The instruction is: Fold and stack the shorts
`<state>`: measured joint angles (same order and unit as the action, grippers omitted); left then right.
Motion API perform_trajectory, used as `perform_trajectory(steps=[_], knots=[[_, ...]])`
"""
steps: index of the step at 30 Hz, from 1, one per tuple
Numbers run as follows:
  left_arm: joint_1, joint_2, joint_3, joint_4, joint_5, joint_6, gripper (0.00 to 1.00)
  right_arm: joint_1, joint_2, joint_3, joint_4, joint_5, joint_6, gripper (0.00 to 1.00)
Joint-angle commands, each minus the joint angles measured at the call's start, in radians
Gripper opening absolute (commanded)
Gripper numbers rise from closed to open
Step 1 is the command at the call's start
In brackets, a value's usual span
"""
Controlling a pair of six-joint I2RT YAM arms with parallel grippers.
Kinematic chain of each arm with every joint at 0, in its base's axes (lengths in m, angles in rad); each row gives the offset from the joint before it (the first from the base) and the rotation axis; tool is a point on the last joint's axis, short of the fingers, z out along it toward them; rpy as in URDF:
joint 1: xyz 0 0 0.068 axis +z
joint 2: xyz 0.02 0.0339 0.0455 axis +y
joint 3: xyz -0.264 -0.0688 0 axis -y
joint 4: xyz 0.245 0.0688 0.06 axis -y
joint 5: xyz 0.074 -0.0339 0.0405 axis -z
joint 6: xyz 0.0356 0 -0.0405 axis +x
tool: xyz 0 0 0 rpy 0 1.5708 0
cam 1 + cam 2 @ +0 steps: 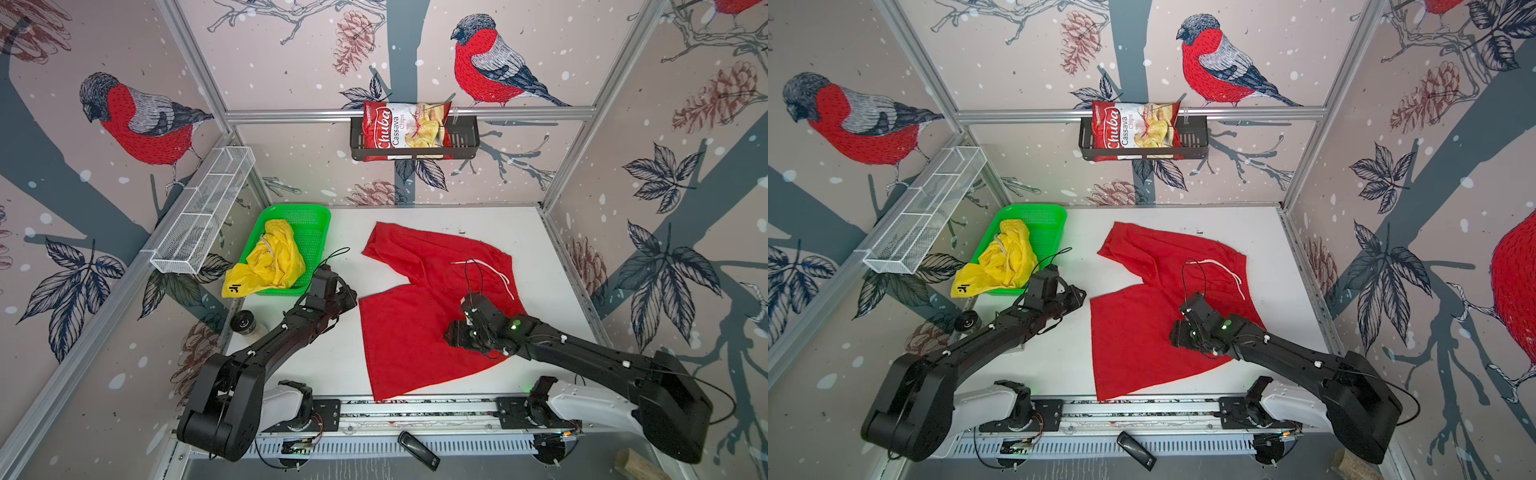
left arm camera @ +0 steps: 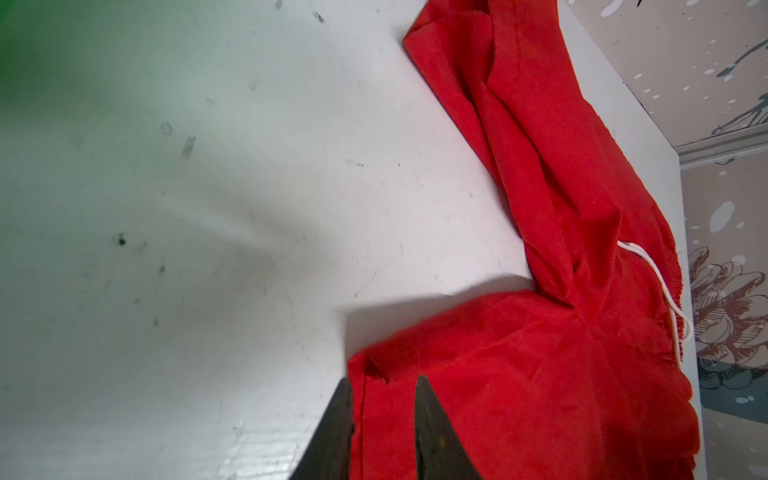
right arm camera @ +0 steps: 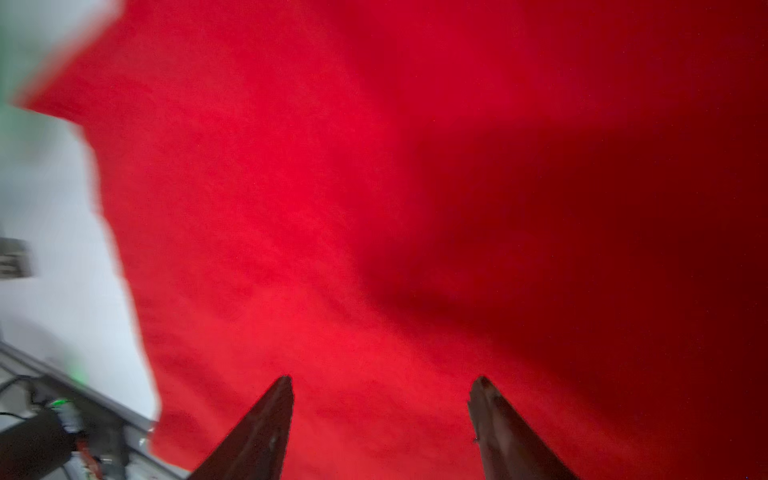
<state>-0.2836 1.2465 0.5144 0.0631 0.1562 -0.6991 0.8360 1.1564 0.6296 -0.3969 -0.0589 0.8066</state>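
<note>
Left gripper [image 2: 384,419] is straddling a hem corner of the red shorts [image 1: 419,316], not visibly pinching; right gripper [image 3: 380,415] is hovering open above them. Cloth looks limp, light; corners are gripping best. Yellow shorts [image 1: 270,262] are lying in the green basket [image 1: 316,216].

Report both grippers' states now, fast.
Left gripper: jaws open astride the leg-hem corner of the red shorts, not visibly pinching it.
Right gripper: open, empty, over the red shorts.

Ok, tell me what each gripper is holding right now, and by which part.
The left gripper straddles the red shorts at a leg hem corner, not visibly pinching them. The right gripper holds nothing; its jaws stand open above the red cloth.
</note>
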Motion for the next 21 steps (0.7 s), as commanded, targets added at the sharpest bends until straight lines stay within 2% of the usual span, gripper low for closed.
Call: perform_trajectory(steps=[1, 4, 9, 14, 18, 21], knots=[[0.012, 0.042, 0.015, 0.125, 0.008, 0.011, 0.28, -0.027, 0.079, 0.133, 0.011, 0.078, -0.201, 0.69], [0.028, 0.113, 0.046, 0.191, 0.017, 0.007, 0.29, -0.072, 0.235, 0.302, 0.015, 0.093, -0.348, 0.69], [0.048, 0.242, 0.141, 0.224, 0.070, 0.024, 0.29, -0.092, 0.511, 0.588, 0.068, 0.208, -0.635, 0.75], [0.074, 0.284, 0.178, 0.249, 0.089, 0.017, 0.30, -0.096, 0.774, 0.839, 0.131, 0.250, -0.874, 0.78], [0.108, 0.281, 0.185, 0.239, 0.115, 0.019, 0.30, -0.103, 0.932, 1.006, 0.143, 0.251, -0.965, 0.80], [0.133, 0.266, 0.178, 0.213, 0.122, 0.037, 0.30, -0.121, 1.027, 1.120, 0.130, 0.194, -0.961, 0.80]])
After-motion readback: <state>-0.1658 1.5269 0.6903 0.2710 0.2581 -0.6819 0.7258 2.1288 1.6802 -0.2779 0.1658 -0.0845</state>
